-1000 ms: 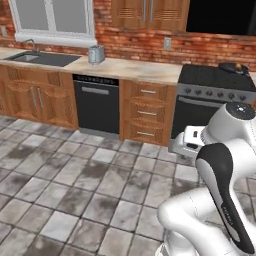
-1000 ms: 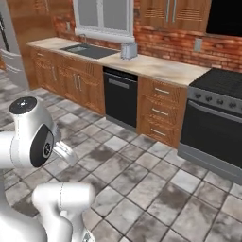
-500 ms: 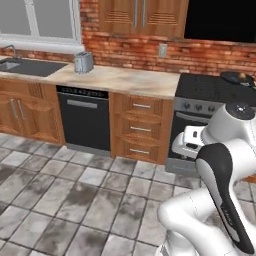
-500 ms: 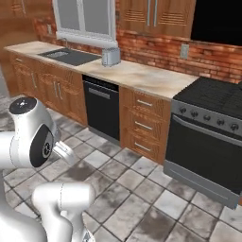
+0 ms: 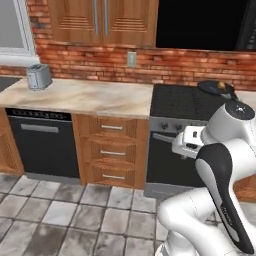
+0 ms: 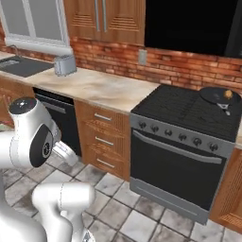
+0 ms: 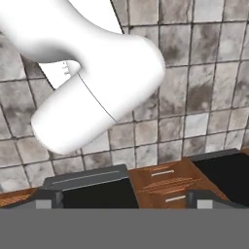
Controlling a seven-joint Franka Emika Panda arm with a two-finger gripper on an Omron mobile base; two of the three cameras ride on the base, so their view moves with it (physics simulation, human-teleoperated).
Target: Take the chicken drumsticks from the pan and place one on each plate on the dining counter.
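The pan point(image 5: 216, 87) is a dark round skillet at the back right of the black stove top point(image 5: 185, 101). It also shows in the right base view, pan point(image 6: 219, 95), with its handle toward the front. One golden-orange chicken drumstick point(image 5: 221, 86) point(image 6: 228, 93) lies in it. My gripper point(image 7: 125, 199) points down at the tiled floor, folded close to my own body, well short of the stove. Its fingertips point(image 7: 48, 198) stand wide apart with nothing between them, so it is open. The plates and the dining counter are out of view.
A marbled worktop point(image 5: 85, 96) over wooden drawers point(image 5: 112, 150) runs left of the stove, with a toaster point(image 5: 38, 76) and a dishwasher point(image 5: 42, 145) further left. The oven door point(image 6: 175, 170) faces me. A sink point(image 6: 21, 66) sits far left. Grey floor tiles point(image 5: 60, 215) lie between.
The whole scene has slid left and grown larger as the base moved, so the stove and pan are nearer. The arm keeps its folded pose and the gripper stays open.
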